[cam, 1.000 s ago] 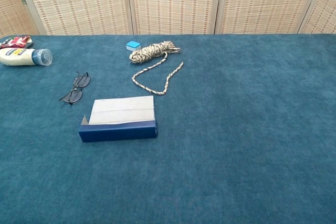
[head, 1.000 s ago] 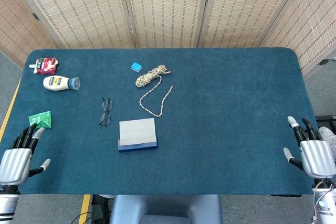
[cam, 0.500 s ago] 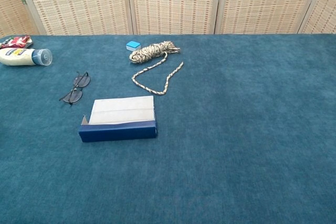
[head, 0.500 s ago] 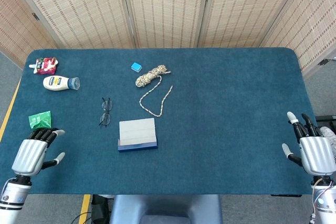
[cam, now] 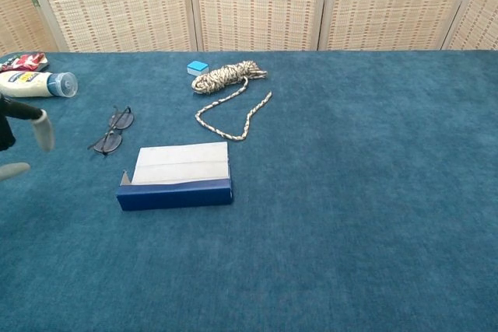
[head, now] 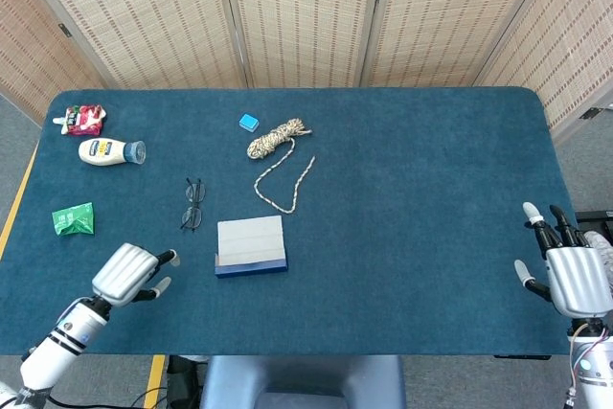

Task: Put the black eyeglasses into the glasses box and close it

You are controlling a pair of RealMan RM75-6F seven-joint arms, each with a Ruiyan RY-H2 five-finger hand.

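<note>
Head view: one eyeglasses [head: 192, 204], one glasses box [head: 251, 246], both hands' fingers spread, empty.

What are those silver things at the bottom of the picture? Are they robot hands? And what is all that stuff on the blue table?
Yes, they are robot hands, each on the end of an arm. The left hand and the right hand hold nothing; their fingers are spread apart.

There are two pictures. One is taken from the robot's head, looking down at the whole blue table. The other is taken from its chest, lower and closer, where only the left hand's fingertips peek in at the edge.

On the table lie black eyeglasses, an open glasses box, a coiled rope, a small blue block, a white bottle on its side, a red packet and a green packet.

The robot's job is to put the eyeglasses in the box and close it.
</note>
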